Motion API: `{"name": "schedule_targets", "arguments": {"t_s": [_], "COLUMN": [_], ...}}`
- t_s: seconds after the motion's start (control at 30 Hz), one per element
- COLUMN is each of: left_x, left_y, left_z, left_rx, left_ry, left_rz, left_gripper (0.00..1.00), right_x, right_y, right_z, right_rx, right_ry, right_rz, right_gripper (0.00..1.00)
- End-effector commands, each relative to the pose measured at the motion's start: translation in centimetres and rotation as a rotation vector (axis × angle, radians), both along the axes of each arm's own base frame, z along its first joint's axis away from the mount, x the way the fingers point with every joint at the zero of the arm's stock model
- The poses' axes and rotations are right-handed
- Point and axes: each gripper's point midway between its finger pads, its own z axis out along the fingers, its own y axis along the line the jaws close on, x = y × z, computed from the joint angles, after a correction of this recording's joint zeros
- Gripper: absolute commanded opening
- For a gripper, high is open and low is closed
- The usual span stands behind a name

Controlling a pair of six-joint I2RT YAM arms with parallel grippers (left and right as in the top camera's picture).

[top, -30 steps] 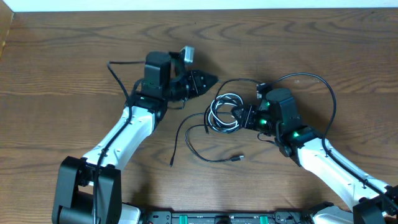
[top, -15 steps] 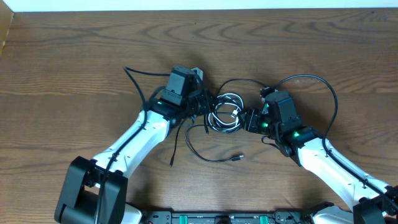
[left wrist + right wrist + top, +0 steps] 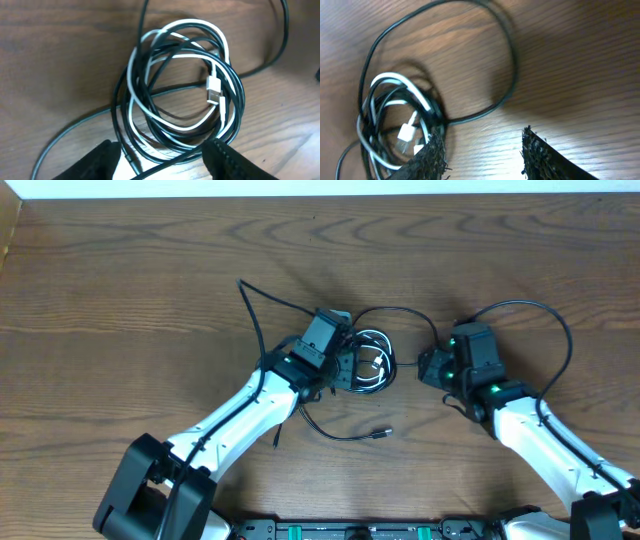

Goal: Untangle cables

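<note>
**Two open grippers flank a tangled coil of cables on a wooden table**

From overhead, a tangled coil (image 3: 366,366) of thin cables lies near the middle of a brown wooden table (image 3: 120,270). A white cable (image 3: 131,75) is wound together with black cables (image 3: 240,102) in overlapping loops. The white cable's plug (image 3: 214,93) rests inside the ring of loops, toward its right side in the left wrist view.

The left gripper (image 3: 350,368) sits at the coil's left edge with its jaws spread wide and nothing clamped. In its own camera, its two fingertips (image 3: 102,160) stand on either side of the coil's lower loops, and black strands run between them. Whether they touch the cables cannot be told.

The right gripper (image 3: 424,367) is just to the right of the coil, with a strip of bare wood between them. Its jaws are also spread and hold nothing; its camera shows only table between its fingers (image 3: 540,155).

A black loop (image 3: 400,311) arcs out from the top of the coil toward the right gripper. A loose black strand trails toward the front of the table and ends in a small plug (image 3: 381,434)
</note>
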Motion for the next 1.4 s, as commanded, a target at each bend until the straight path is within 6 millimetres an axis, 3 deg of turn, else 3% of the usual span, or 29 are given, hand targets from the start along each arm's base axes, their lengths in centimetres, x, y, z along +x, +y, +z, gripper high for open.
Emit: {"name": "schedule_targets", "arguments": {"t_s": [0.0,0.33,0.4,0.47,0.7,0.83,0.9,0.97,1.03,1.2,1.37], "left_x": [0.0,-0.6,-0.7,-0.9,-0.5,-0.5,-0.6,-0.7,-0.6,-1.5,-2.4], "left_y": [-0.3,-1.1,-1.3,-1.9,-2.8,-2.9,-3.0,-3.1,-3.4,-4.4,-5.1], "left_z": [0.7,0.8,0.8,1.0,1.5,1.5,1.3,1.3,1.5,1.5,0.3], "left_rx": [0.028,-0.157,-0.177,-0.185,-0.214,-0.219,-0.251,-0.303,-0.362,-0.533,-0.577], "left_ry": [-0.044,0.122,0.137,0.131,0.103,0.108,0.146,0.197,0.241,0.438,0.531], "left_rz": [-0.057,0.250,0.282,0.269,0.254,0.262,0.334,0.438,0.537,0.885,1.063], "left_gripper": [0.60,0.60,0.72,0.98,0.97,0.74,0.72,0.74,0.85,0.98,1.00], "right_x": [-0.3,-0.4,-0.2,-0.1,-0.3,-0.1,0.0,0.0,0.1,0.5,0.5], "right_y": [0.8,1.7,1.7,1.7,1.7,1.4,1.0,1.0,1.0,-0.2,-1.3], "right_z": [0.0,0.2,0.4,0.4,0.3,0.3,0.2,0.2,0.2,0.1,-0.1], "right_rx": [0.077,0.088,0.089,0.078,0.066,0.048,0.032,0.030,0.029,-0.018,-0.020], "right_ry": [0.029,0.013,0.003,-0.007,-0.005,-0.010,-0.013,-0.014,-0.017,-0.025,-0.010], "right_rz": [0.046,0.118,0.118,0.136,0.153,0.140,0.127,0.125,0.125,0.083,0.051], "right_gripper": [0.47,0.52,0.52,0.53,0.50,0.50,0.50,0.50,0.51,0.51,0.49]}}
